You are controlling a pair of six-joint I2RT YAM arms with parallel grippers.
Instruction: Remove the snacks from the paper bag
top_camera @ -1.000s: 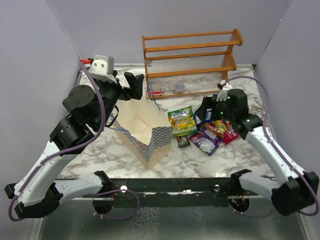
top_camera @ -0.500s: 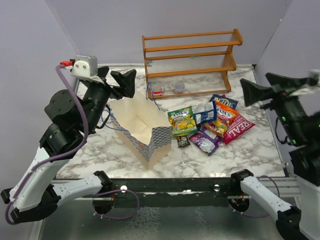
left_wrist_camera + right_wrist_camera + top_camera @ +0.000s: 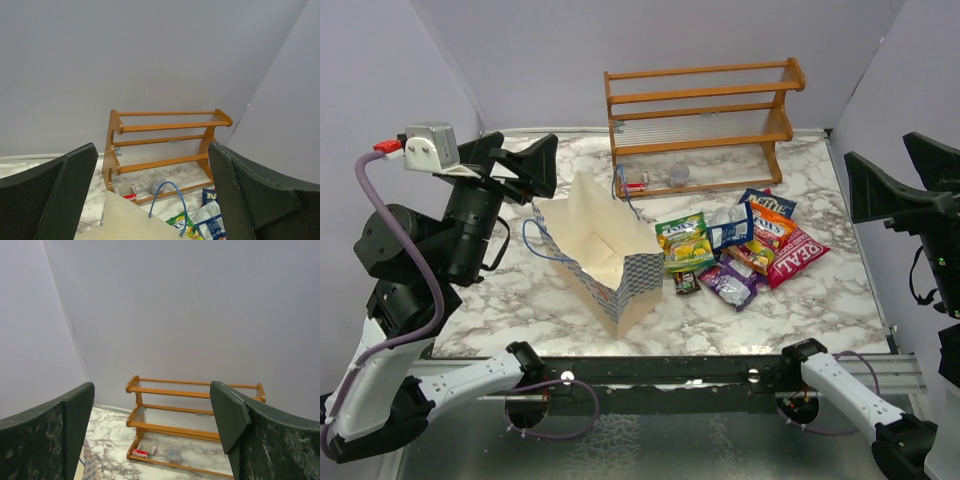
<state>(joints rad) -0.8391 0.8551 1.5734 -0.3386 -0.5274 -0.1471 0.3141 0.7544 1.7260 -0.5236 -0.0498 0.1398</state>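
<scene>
Left arm [image 3: 415, 250] raised high at 9 o'clock, left pincer [image 3: 525, 165] wide open, empty, aimed toward 2 o'clock. Right arm [image 3: 945, 290] raised at 3 o'clock, right pincer [image 3: 882, 168] wide open, empty, aimed toward 10 o'clock.

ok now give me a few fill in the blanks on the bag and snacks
The snacks lie in a pile on the table to the ____ of the paper bag.
The packet with big white lettering at the pile's right end is ____.
The left gripper and the right gripper each have their jaws ____, holding nothing.
Missing words: right, red, open.
</scene>
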